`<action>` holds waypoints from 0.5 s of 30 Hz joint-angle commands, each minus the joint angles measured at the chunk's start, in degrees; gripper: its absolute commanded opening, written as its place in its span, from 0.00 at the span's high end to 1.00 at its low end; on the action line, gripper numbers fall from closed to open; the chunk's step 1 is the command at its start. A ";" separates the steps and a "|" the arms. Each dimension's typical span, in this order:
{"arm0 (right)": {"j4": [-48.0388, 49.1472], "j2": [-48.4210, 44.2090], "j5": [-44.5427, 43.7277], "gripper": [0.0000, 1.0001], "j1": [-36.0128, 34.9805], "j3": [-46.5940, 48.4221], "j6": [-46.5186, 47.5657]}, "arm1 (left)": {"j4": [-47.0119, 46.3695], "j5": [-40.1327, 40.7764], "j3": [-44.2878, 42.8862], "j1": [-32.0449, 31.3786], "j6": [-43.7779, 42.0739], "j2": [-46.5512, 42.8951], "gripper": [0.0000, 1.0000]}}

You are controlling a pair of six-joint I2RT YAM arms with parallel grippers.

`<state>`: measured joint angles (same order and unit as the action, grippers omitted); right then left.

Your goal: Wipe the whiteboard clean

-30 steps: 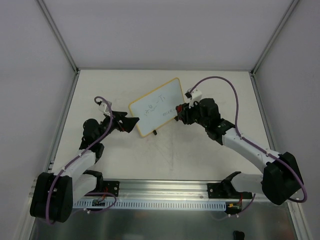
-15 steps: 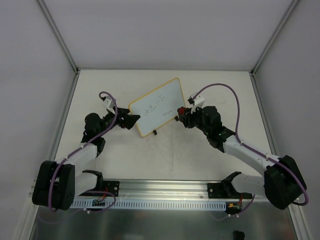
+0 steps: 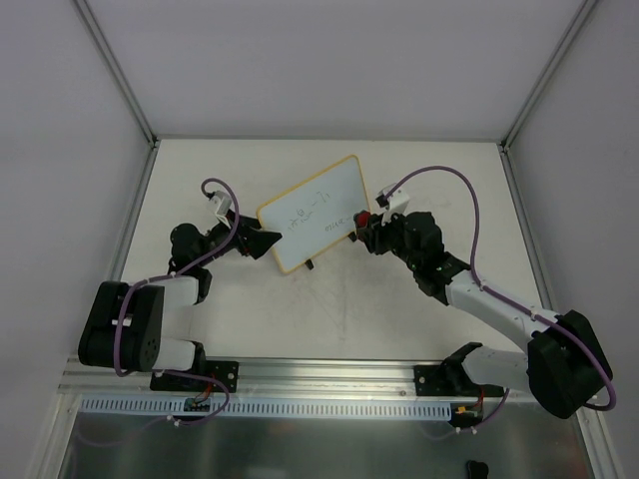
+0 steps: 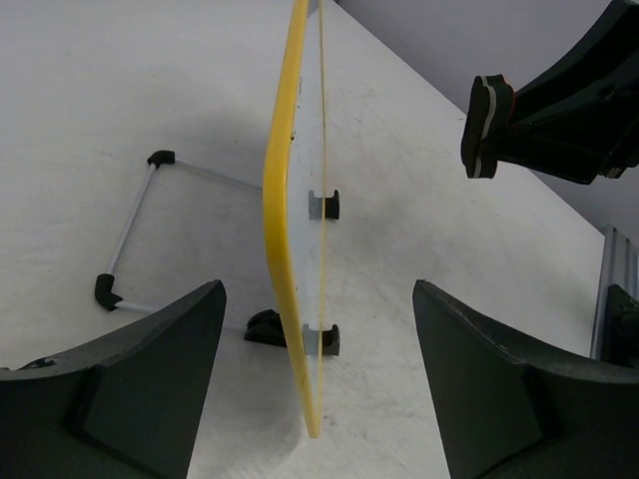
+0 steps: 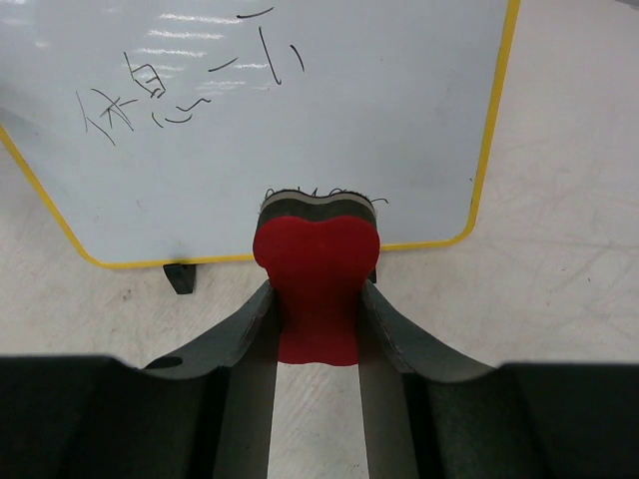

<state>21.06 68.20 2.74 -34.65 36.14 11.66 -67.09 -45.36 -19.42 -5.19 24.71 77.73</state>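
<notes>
- Where the right jaws meet, their two grey fingers are clamped on a red eraser, its dark felt end pointing away from the wrist.
- Red eraser: seen from the left wrist, it hangs near the whiteboard but apart from its white face; in the top view it sits by the board's lower right corner.
- Left jaws: apart, with the dark fingers on either side of the board's yellow end edge and not touching it.
- Whiteboard: it stands on its long edge at the middle of the surface, turned at an angle between the two arms, with its written face towards the right arm.
- Scribbles: dark pen marks across the upper left of the face, with a few more just above the eraser's felt.
- Black feet: small clips along the board's bottom edge, resting on the surface.
- Metal rods: thin, joined by black corner pieces, lying flat on the surface behind the board.
- Purple cables: one loops above each arm.
</notes>
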 commanded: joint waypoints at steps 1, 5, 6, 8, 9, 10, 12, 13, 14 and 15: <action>3.81 -1.93 -0.81 1.00 -0.33 -0.19 1.08 | -9.28 -5.78 -2.29 0.27 2.18 2.32 0.25; 3.81 -1.06 -0.81 1.00 -0.33 -0.02 1.08 | -10.52 -6.05 -2.90 0.27 3.24 3.74 0.35; 3.81 -0.71 -0.72 1.00 -0.33 0.16 1.08 | -10.60 -6.14 -2.99 0.27 3.33 3.91 0.44; 3.81 0.17 -0.37 1.00 -0.24 0.77 1.08 | -10.52 -5.96 -3.17 0.27 3.42 4.27 0.49; 3.81 0.44 -0.37 1.00 -0.41 1.03 1.00 | -10.34 -5.88 -3.26 0.27 3.50 4.35 0.58; 4.07 1.13 -0.28 1.00 -0.33 1.65 0.91 | -10.17 -5.88 -3.60 0.27 3.50 4.70 0.62; 4.08 1.84 0.77 1.00 -0.41 2.44 1.17 | -8.94 -6.58 -4.75 0.27 3.85 5.23 0.66; 3.99 2.11 1.03 1.00 -0.41 2.88 1.17 | -8.59 -6.67 -5.01 0.27 3.94 5.67 0.66; 3.99 2.54 1.38 1.00 -0.41 3.75 1.17 | -9.28 -6.41 -4.84 0.27 4.20 5.76 0.66; 4.08 2.72 1.65 1.00 -0.41 4.11 1.08 | -9.37 -6.14 -4.84 0.27 4.47 5.85 0.66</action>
<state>21.32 70.48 3.42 -34.68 36.42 11.68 -71.79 -49.45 -22.65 -5.19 29.19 83.20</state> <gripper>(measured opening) 0.358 0.346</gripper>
